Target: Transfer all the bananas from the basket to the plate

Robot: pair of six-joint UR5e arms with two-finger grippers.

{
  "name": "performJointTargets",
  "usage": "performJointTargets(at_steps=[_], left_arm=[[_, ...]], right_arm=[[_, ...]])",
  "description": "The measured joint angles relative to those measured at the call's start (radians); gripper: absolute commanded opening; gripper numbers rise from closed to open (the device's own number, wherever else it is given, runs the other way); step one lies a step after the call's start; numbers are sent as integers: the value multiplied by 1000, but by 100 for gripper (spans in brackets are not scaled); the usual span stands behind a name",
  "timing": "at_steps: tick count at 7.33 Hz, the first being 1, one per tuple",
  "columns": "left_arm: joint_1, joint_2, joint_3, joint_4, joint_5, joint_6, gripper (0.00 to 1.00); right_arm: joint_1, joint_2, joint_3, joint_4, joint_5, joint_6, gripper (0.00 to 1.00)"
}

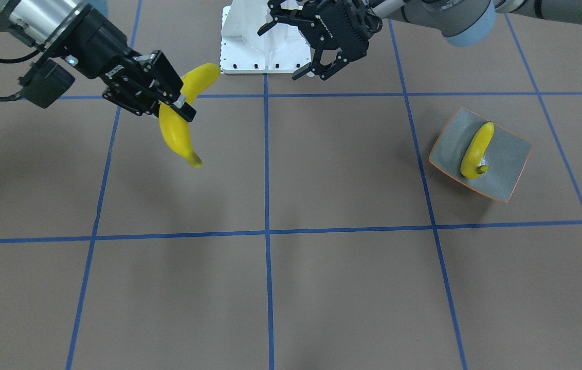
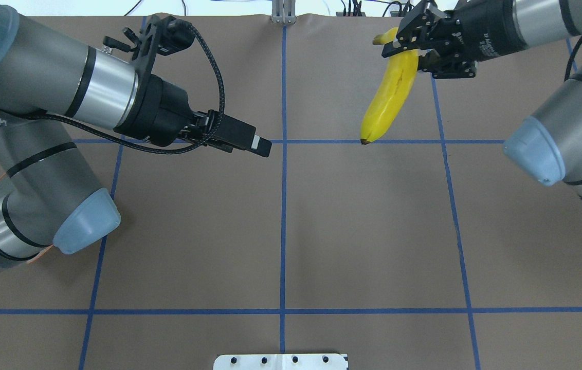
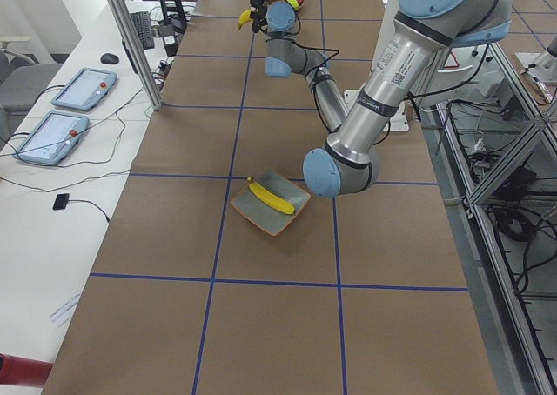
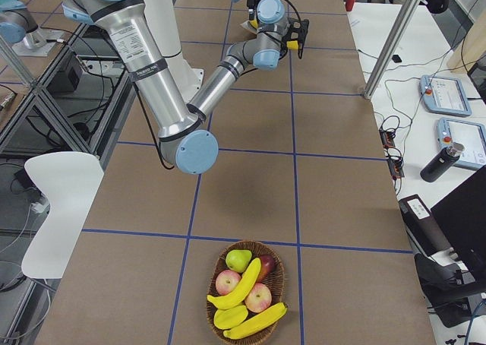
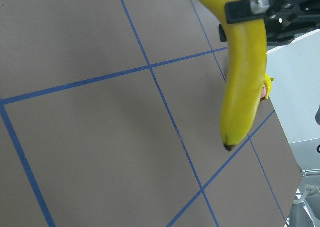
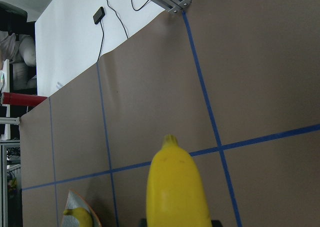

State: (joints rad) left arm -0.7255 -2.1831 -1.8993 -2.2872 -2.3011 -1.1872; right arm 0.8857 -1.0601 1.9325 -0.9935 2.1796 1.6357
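Over the table [image 1: 347,169], right claw [image 1: 180,105] around a banana [image 1: 174,131]; left claw [image 1: 278,54] agape.

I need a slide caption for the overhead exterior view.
Right gripper holds a banana above the table; left gripper is empty.

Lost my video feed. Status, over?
Right tool shut on banana, aloft. Left tool open, empty. Second banana on plate, more bananas in basket. Nothing in the way.
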Motion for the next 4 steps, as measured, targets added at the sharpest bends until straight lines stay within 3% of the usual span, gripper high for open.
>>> performJointTargets(at_steps=[4], left_arm=[[31, -7, -4, 0, 6, -1, 100]], right_arm=[[-135, 83, 22, -77, -130, 35, 0]])
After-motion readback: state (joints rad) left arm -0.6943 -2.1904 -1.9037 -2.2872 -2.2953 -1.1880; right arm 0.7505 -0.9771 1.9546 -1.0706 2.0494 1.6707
